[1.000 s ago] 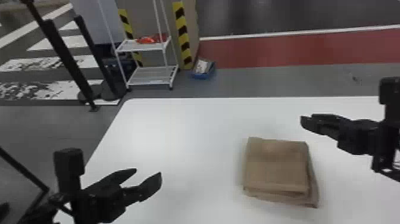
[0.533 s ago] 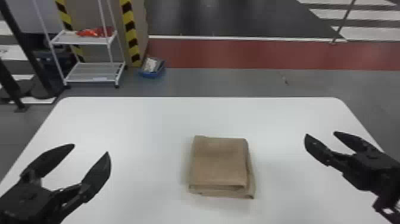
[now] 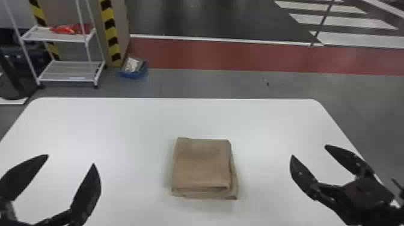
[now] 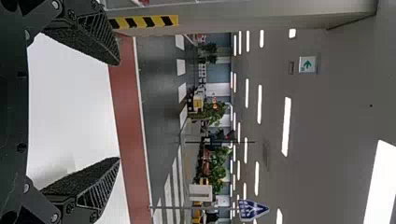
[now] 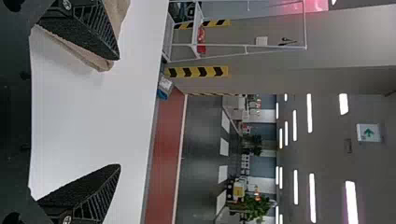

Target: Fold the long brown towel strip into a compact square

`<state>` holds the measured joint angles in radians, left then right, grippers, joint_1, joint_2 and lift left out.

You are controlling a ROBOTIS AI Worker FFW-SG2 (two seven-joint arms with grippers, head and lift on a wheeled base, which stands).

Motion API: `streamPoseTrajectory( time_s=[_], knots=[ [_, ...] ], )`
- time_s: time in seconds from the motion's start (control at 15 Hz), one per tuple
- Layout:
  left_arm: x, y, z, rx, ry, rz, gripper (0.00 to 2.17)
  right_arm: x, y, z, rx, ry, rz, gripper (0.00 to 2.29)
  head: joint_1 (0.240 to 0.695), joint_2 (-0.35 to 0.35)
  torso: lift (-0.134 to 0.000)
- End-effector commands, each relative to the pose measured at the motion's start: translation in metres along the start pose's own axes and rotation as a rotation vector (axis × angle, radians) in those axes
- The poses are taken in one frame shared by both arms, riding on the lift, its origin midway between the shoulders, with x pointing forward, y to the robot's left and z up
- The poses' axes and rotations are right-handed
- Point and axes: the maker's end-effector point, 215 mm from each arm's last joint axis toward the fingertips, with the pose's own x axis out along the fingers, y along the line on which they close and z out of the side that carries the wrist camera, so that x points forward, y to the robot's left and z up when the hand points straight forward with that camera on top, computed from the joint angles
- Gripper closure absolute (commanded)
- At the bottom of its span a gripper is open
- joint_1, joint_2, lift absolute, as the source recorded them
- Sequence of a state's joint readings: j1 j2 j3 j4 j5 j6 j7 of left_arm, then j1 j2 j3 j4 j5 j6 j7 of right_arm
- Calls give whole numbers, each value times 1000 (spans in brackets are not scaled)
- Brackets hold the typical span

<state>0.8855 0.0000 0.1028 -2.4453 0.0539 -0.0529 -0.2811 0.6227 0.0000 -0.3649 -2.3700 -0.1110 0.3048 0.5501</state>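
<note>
At the near left and right, left gripper (image 3: 71,159) and right gripper (image 3: 309,151) were empty, jaws spread. Between them, folded brown towel (image 3: 202,163) lay on white desk (image 3: 120,129). Probably light, soft; wanted a side-edge pinch through all layers.

Large indoor hall, industrial in look — hazard tape (image 3: 110,33) and crosswalk stripes (image 3: 360,38) beyond the fingers (image 3: 300,174), road sign (image 4: 252,210), exit sign (image 4: 307,64), ceiling lights (image 4: 286,126) farther off

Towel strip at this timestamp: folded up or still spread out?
Folded: the towel lies on the table as a compact, squarish stack, with layered edges along its near side.
</note>
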Motion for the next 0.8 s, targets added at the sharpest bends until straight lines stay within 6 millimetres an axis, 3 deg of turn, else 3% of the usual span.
streamPoseTrajectory(
  time_s=[0.0,0.27,0.73],
  knots=[
    [-3,2,0,6,-7,13,178,-23,15,3,-23,-60,25,63,695,-117,-125],
    [-4,9,-13,10,15,31,178,-30,44,8,5,-116,71,66,695,-86,-125],
    [1,18,-26,33,48,41,178,-26,37,-1,3,-105,24,73,695,-45,-125]
  ],
)
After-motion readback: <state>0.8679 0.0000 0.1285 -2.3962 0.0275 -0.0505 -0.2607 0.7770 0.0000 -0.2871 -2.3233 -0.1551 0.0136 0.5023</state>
